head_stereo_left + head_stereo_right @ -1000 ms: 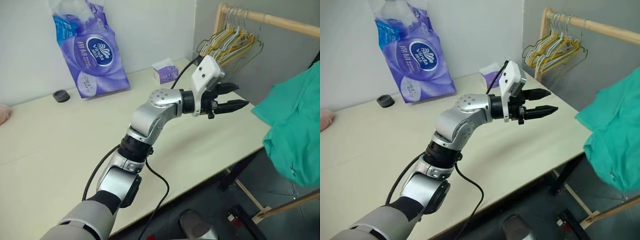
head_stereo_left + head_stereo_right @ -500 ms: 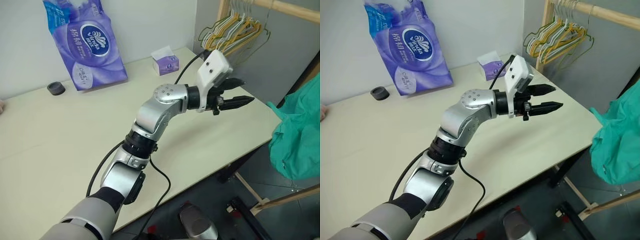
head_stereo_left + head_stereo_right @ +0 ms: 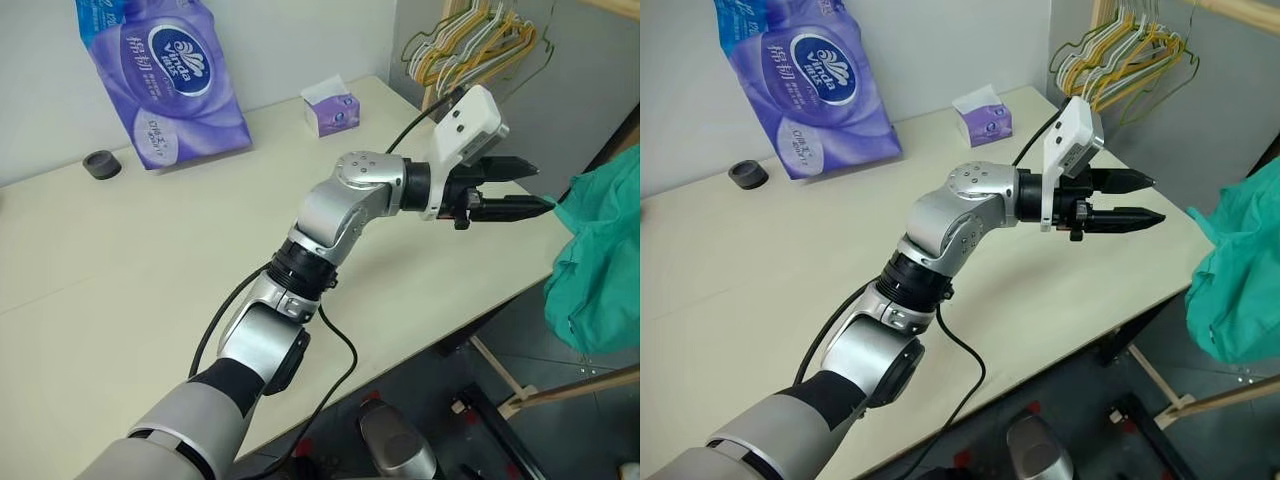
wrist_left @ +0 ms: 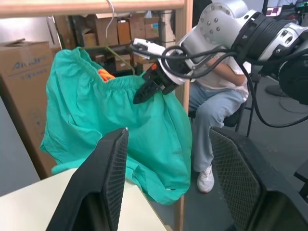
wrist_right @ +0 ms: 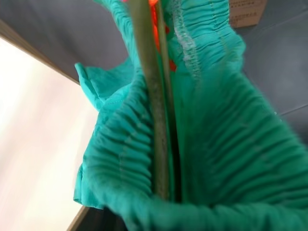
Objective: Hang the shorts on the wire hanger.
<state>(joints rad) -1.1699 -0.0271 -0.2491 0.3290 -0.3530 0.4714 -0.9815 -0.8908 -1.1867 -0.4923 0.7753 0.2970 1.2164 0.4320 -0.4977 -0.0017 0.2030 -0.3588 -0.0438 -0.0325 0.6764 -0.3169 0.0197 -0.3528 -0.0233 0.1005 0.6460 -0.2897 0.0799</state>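
Observation:
The teal shorts [image 4: 120,120] hang by their gathered waistband on the thin olive wire hanger [image 5: 153,110], whose hook [image 4: 111,14] is over a wooden rail [image 4: 72,6]. An orange tag [image 4: 106,74] shows inside the waistband. My right gripper [image 4: 140,97] is at the waistband's top edge, right by the hanger wire. My left gripper [image 3: 540,187] points sideways at the shorts [image 3: 600,260] from just inside the table's right edge, open and empty, a short gap away from the cloth.
A bunch of yellow, green and white hangers [image 3: 480,40] hangs on the rack beyond the table [image 3: 120,270]. On the table are a purple tissue pack [image 3: 165,75], a small tissue box [image 3: 330,105] and a black cap [image 3: 100,163]. A seated person [image 4: 216,91] is behind the rack.
My left gripper has moved to the right, toward the table edge and closer to the shorts, still open. The head camera has tilted down, shifting the whole picture.

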